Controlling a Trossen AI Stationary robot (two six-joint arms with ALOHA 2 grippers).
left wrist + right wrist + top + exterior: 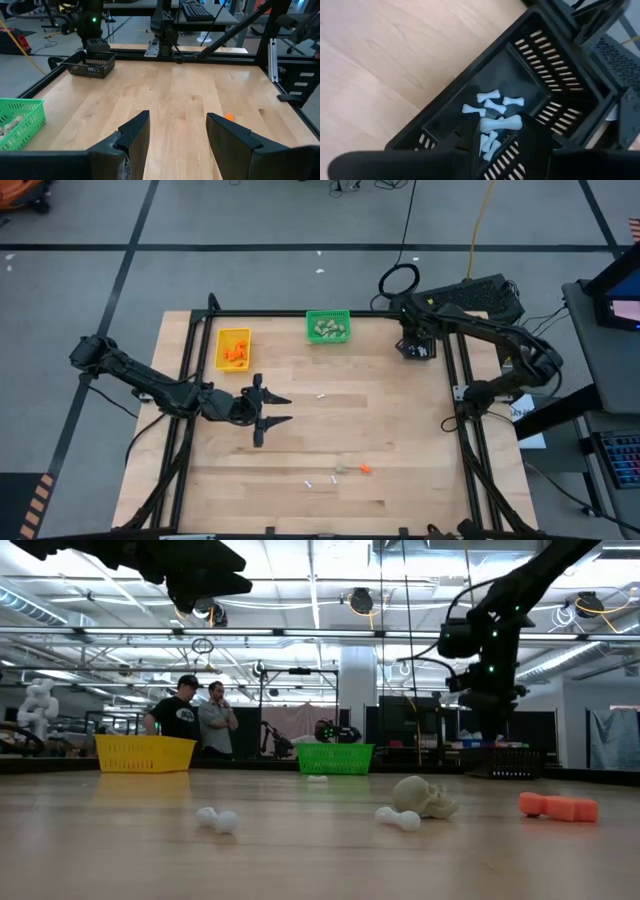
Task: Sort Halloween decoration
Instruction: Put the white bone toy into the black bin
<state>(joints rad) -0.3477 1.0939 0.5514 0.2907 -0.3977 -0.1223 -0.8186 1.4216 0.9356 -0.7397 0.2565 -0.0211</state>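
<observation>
Nearest me, a pale skull-shaped lump (425, 797), a bright orange plastic bit (558, 806) and two small white bone-shaped sticks (217, 819) lie loose on the pale wooden tabletop (380, 430). Beyond them, the left gripper (277, 410) hangs high on a stretched, nearly level arm, its dark fingers (134, 135) spread and empty, with bare board ahead of it. Behind it stands the yellow slatted plastic bin (233, 348) holding orange pieces, with the green slatted bin (328, 326) of beige lumps farther along. At the far corner, hard by the black frame rail (300, 313), the right gripper (501, 126) points steeply down over the black slatted bin (555, 65), clenching one white bone (501, 123) above several more.
</observation>
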